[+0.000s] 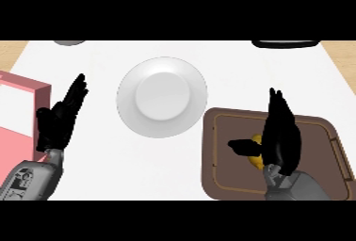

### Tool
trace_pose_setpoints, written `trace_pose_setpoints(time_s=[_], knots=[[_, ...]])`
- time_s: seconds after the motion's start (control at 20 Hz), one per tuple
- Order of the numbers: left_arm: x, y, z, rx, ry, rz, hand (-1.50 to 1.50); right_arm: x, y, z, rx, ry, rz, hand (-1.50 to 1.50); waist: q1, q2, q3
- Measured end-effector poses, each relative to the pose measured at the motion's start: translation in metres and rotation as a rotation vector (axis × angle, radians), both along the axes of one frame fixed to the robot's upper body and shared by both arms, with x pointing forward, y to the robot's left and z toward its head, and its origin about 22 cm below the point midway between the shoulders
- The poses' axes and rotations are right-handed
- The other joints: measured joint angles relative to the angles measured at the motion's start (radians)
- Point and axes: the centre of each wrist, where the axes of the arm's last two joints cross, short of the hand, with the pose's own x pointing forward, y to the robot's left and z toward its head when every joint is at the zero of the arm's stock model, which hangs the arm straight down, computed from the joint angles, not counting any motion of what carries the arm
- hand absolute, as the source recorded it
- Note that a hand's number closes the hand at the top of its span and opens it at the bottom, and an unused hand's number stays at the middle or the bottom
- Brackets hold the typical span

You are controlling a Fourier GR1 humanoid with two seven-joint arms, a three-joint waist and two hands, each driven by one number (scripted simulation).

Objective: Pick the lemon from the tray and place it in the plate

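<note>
While half hidden on the tray (208, 141) beneath the right hand (281, 141), fingers (278, 110) straight and unclosed, treat the lemon (256, 161) as probably light, firm and roll-prone; grasp across its middle.

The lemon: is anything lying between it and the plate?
Nothing visible does. The lemon sits in the tray, mostly hidden by the right hand; only the tray's low rim and bare white counter lie between it and the plate.
</note>
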Motion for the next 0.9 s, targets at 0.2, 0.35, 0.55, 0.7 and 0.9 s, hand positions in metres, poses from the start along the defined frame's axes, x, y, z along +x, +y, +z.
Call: trace_pose_setpoints(time_s=[0.2, 0.35, 0.55, 0.7, 0.9], knots=[[0.001, -0.002, 0.002, -0.004, -0.007, -0.008, 0.00, -0.007, -0.003, 0.027, -0.008, 0.090, -0.002, -1.50, 0.010, 0.003, 0.002], [0.003, -0.004, 0.001, -0.008, -0.008, -0.017, 0.00, -0.012, -0.003, 0.039, 0.008, 0.135, 0.003, -1.50, 0.016, 0.008, 0.003], [0.000, -0.009, -0.003, -0.012, -0.013, -0.038, 0.00, -0.016, -0.009, 0.050, 0.026, 0.178, 0.000, -1.50, 0.027, 0.011, 0.004], [0.003, -0.010, 0.000, -0.013, -0.014, -0.037, 0.00, -0.016, -0.015, 0.054, 0.036, 0.207, 0.000, -1.50, 0.033, 0.013, 0.005], [0.005, -0.013, 0.003, -0.009, -0.015, -0.038, 0.00, -0.016, -0.020, 0.044, 0.032, 0.283, -0.003, -1.50, 0.038, 0.015, 0.005]])
